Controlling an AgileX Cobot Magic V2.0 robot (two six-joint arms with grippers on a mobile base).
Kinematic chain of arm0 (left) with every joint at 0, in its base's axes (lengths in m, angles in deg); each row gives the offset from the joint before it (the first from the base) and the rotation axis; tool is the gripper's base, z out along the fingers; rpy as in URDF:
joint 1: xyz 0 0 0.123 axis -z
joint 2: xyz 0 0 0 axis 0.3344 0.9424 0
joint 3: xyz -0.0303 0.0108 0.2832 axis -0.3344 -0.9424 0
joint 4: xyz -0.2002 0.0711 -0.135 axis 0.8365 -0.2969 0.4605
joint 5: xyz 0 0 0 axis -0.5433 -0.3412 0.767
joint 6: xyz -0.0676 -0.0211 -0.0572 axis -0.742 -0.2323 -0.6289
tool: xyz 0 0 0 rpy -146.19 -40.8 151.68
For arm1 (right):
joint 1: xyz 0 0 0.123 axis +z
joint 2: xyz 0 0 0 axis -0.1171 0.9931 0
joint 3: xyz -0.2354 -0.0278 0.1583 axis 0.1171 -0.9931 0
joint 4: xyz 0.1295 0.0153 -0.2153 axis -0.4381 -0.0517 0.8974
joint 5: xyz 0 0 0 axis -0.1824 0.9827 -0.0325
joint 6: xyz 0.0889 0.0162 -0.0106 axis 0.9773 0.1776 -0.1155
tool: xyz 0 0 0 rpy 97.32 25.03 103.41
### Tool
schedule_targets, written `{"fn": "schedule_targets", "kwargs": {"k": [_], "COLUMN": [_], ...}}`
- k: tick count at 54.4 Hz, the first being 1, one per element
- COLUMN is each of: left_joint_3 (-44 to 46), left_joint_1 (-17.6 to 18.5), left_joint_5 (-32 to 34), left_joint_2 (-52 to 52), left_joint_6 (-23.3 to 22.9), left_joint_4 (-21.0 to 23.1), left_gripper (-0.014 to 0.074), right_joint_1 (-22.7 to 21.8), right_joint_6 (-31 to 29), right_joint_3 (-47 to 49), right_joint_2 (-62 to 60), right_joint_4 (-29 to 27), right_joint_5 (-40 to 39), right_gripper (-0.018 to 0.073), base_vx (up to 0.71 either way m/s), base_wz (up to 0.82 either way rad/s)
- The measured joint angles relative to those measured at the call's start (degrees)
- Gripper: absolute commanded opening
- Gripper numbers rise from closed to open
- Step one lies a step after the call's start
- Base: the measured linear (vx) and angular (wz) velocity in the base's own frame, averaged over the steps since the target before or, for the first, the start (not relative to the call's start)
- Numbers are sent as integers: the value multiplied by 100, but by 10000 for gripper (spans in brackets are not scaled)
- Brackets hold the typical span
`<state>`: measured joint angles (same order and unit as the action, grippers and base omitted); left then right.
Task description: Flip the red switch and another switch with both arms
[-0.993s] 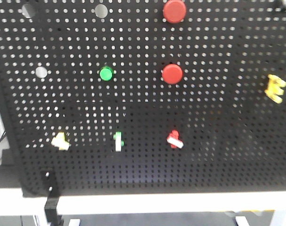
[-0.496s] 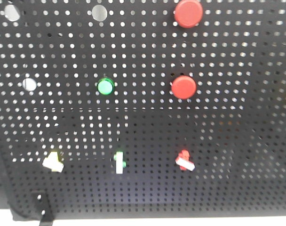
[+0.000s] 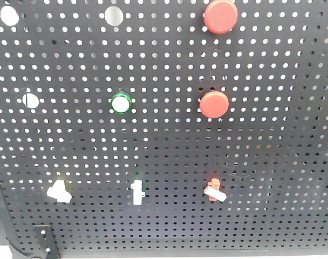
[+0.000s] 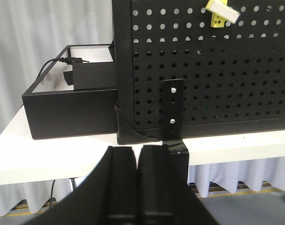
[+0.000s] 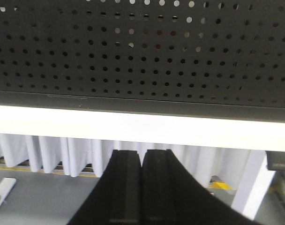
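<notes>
**Front view.** I find the red switch (image 3: 214, 190) low on the pegboard (image 3: 272, 65), right of centre, its white lever slanting down to the right. The pale switch (image 3: 59, 191) sits on the same row, far left. A straight white lever (image 3: 136, 190) stands between them. Both targets are tiny, rigid snap levers. I judge each needs a light push at the lever tip rather than a grasp, and a fingertip could slip off. Neither arm shows here.

**Left wrist view.** The left gripper (image 4: 137, 152) has its fingers pressed together, holding nothing, below the board's corner. The pale switch is high up, well apart from it.

**Right wrist view.** The right gripper (image 5: 142, 154) likewise has its fingers together and empty, under the board's lower edge. The red switch is out of view.
</notes>
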<state>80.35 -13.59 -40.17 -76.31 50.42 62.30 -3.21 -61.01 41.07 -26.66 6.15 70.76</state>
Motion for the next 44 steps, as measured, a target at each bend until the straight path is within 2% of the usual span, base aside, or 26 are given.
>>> {"fn": "schedule_targets", "kwargs": {"k": [26, 35, 40, 44], "left_joint_3": [0, 0, 6, 151], "left_joint_1": [0, 0, 0, 0], "left_joint_5": [139, 888, 1706, 1879], "left_joint_2": [0, 0, 0, 0], "left_joint_6": [0, -92, -329, -411], "left_joint_4": [0, 0, 0, 0], "left_gripper": [3, 3, 3, 3], "right_joint_1": [0, 0, 0, 0], "right_joint_6": [263, 270, 270, 276], "right_joint_3": [0, 0, 122, 490], "right_joint_2": [0, 0, 0, 34], "right_joint_4": [-113, -113, -113, -113], "right_joint_5": [-940, -1562, -1781, -1816], "right_gripper": [-6, -6, -6, -6], "base_vx": [0, 0, 0, 0], "base_wz": [0, 0, 0, 0]}}
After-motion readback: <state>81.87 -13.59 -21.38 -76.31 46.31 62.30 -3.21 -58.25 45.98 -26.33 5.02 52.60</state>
